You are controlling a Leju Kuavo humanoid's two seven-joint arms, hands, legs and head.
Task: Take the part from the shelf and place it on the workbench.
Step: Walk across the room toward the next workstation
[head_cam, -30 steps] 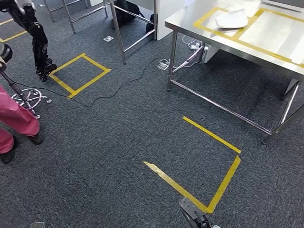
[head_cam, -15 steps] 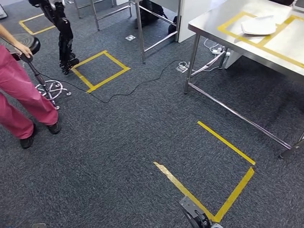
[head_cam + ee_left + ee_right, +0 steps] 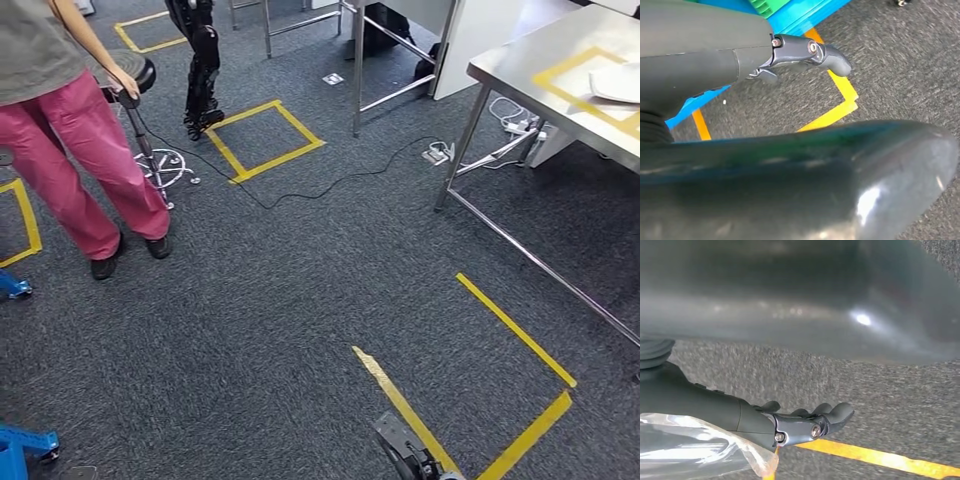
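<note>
The clear plastic lying against the outer side of my right hand is loose wrap, not the part. The fingers there run nearly straight, and they aren't gripping the wrap, it's just tucked alongside. Left hand hangs loose w/ fingers out and nothing in it, just over the carpet by a blue base. Both arms are down at my sides, prob. because I'm on the move, not reaching. Workbench sits off to my right, well apart. Its yellow tape frame likely marks the drop zone, and 1 white flat item lies in it. Floor tape outline in front of the bench is prob. my standing spot. A person stands w/ 1 hand on a stool, clear of my path.
</note>
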